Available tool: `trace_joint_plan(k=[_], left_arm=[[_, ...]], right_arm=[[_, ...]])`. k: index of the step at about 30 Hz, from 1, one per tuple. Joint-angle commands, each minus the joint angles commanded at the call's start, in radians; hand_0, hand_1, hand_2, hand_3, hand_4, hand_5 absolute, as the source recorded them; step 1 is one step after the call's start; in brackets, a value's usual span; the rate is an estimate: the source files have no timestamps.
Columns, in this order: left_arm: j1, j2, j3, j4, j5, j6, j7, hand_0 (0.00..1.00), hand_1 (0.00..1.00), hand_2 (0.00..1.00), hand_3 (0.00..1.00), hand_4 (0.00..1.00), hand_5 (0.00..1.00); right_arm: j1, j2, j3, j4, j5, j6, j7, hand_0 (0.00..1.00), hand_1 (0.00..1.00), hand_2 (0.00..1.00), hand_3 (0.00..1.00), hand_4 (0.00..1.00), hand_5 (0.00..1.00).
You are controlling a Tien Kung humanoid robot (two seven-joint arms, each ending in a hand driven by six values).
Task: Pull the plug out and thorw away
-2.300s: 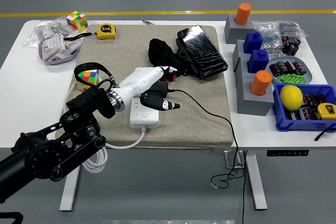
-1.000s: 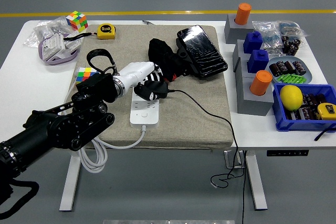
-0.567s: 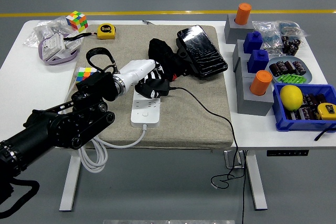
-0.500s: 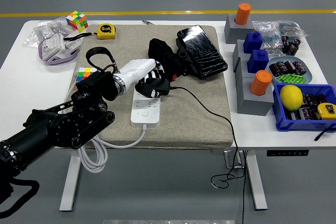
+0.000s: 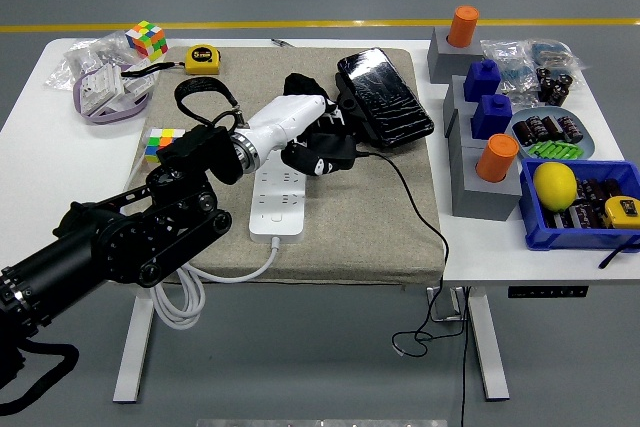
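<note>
From above, the robot's left hand [image 5: 312,150] has its fingers clamped on the black plug [image 5: 338,152], lifted clear of the white power strip [image 5: 277,199] lying on the beige mat [image 5: 390,217].

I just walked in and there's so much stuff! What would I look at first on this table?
First, the robot's big black left arm, whose white left hand grips a black plug lifted just above the white power strip on the tan mat. Then the bright yellow lemon in the blue bin at the right edge.
</note>
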Motion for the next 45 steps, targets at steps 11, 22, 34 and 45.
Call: trace_joint_plan(k=[11, 22, 34, 45], left_arm=[[-0.026, -0.063, 0.141, 0.1, -0.091, 0.035, -0.015, 0.316, 0.427, 0.424, 0.533, 0.737, 0.002], [-0.025, -0.078, 0.179, 0.122, -0.143, 0.051, -0.039, 0.608, 0.624, 0.546, 0.65, 0.969, 0.002], [-0.02, -0.075, 0.176, 0.135, -0.114, 0.035, -0.055, 0.915, 0.927, 0.905, 0.97, 0.998, 0.324], [0.074, -0.019, 0.037, -0.007, -0.047, 0.076, -0.08, 0.998, 0.998, 0.998, 0.998, 0.998, 0.602]], right_arm=[[0.005, -0.001, -0.003, -0.001, 0.002, 0.001, -0.001, 0.568, 0.645, 0.67, 0.567, 0.973, 0.48], [0.006, -0.001, -0.007, -0.002, 0.002, 0.003, 0.0, 0.567, 0.645, 0.669, 0.567, 0.973, 0.48], [0.009, -0.002, -0.004, -0.001, 0.003, 0.002, 0.0, 0.563, 0.645, 0.669, 0.567, 0.972, 0.48], [0.007, -0.002, -0.009, 0.0, 0.004, 0.001, 0.0, 0.566, 0.645, 0.669, 0.566, 0.972, 0.48]])
